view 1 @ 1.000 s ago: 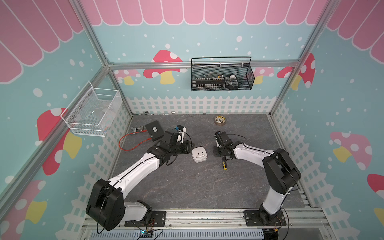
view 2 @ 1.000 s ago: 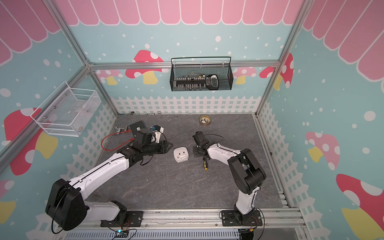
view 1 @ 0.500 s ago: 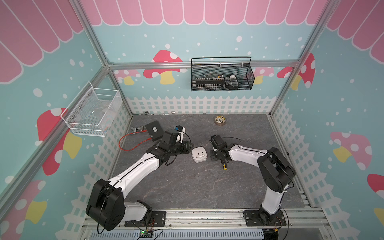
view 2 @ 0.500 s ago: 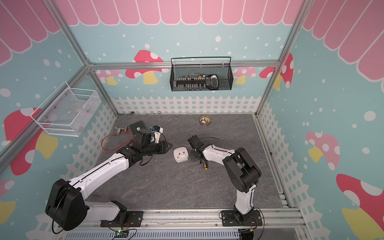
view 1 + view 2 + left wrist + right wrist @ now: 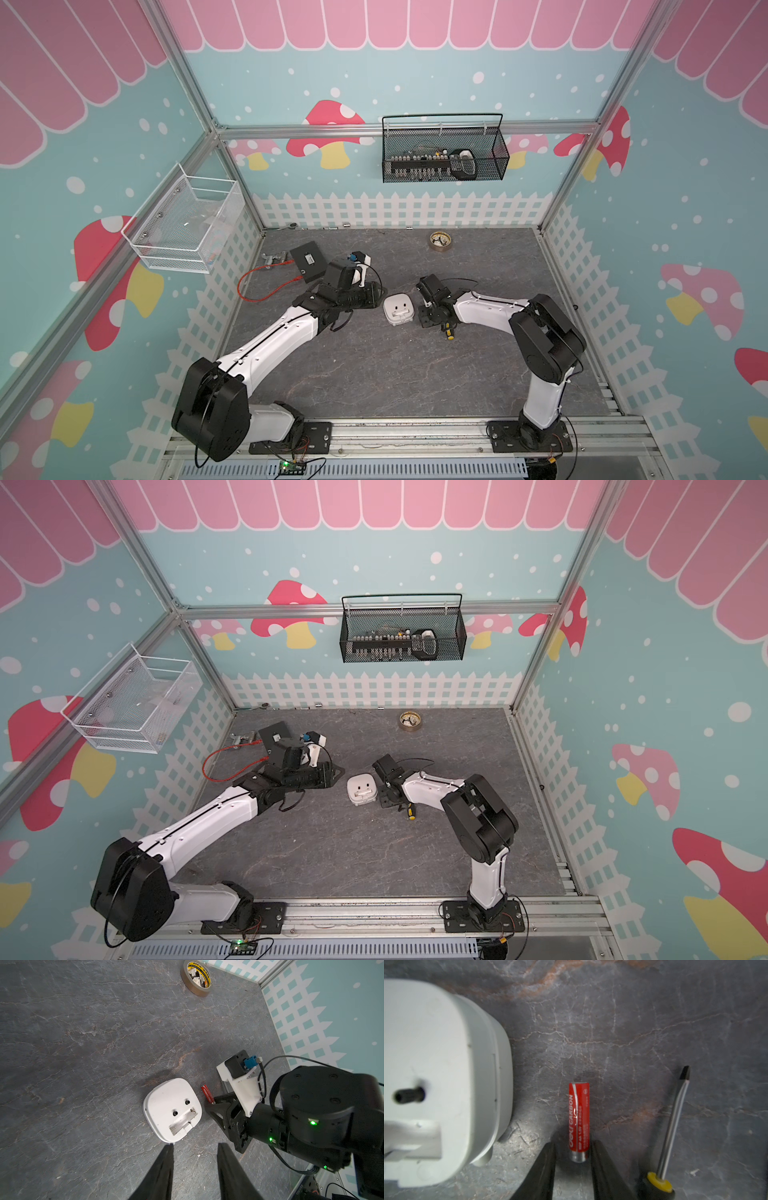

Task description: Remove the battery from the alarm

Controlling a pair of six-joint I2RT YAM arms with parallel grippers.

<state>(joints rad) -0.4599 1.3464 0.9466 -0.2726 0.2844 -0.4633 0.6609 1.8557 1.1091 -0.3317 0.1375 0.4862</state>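
Red battery [image 5: 579, 1118] outside alarm's [image 5: 166, 1101] recess [image 5: 182, 1121], on table [image 5: 633, 1022] — right tool [image 5: 572, 1142] released astride it, left tool [image 5: 195, 1144] parted.

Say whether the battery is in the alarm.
Out: the battery lies on the table beside the alarm, whose recess is empty.

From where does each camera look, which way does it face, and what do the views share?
Top views: high over the base rail, looking down at the whole table; the left arm and right arm show whole in both top views.
Left wrist: behind the left gripper, facing over the table to the alarm; its open jaws and the right arm show.
Right wrist: behind the right gripper, close over the battery; only its open jaws show.
Shared: both wrist views show alarm and battery.
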